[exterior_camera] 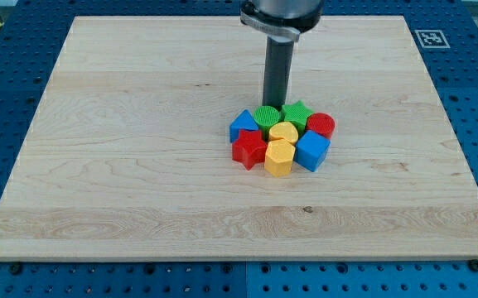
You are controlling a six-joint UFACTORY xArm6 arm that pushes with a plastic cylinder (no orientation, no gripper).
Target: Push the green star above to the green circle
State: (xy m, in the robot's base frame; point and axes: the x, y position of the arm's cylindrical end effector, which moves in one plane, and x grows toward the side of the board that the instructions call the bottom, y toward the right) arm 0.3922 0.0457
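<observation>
My tip (275, 105) is the bottom end of a dark, straight rod. This tool has no jaws, so it cannot spread, squeeze or pinch; it can only push. The tip sits at the far edge of a tight bunch of blocks, right behind the spot where the green circle (266, 117) and the green star (296, 114) meet. It looks like it is touching them or almost touching, but I cannot tell which.

The green star is just to the right of the tip and a little nearer. The green circle is just to the left of the tip and a little nearer. The star and the circle sit side by side, touching. To get the star to the far side of the circle, I think the tip first has to go around to the star's right side and then push it left and away.

The green star is small and bright green, with ridged lines on top and stubby points. A red circle (321, 125) touches it on the right, and a yellow heart (284, 132) sits just in front. All the blocks rest on a pale wooden bench (139, 165).
</observation>
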